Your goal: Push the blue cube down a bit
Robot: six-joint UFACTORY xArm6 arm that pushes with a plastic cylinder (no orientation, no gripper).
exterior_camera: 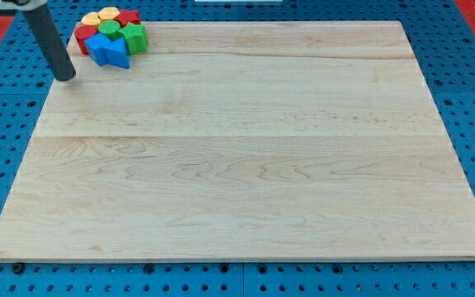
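We have no claw, only a rod, so nothing is held. My tip (67, 77) rests on the counter (237, 165), apart from the blocks. The blue cube (99, 47) lies toward the view's upper right of it, touching a blue block (117, 54), in a cluster with green (134, 36), red (83, 35) and yellow blocks (100, 16). We judge the approach step; next we must come above the cube.

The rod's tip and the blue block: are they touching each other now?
Apart. The camera view shows my tip at the view's left of the blue block, with a strip of bare wooden board plainly visible between them.
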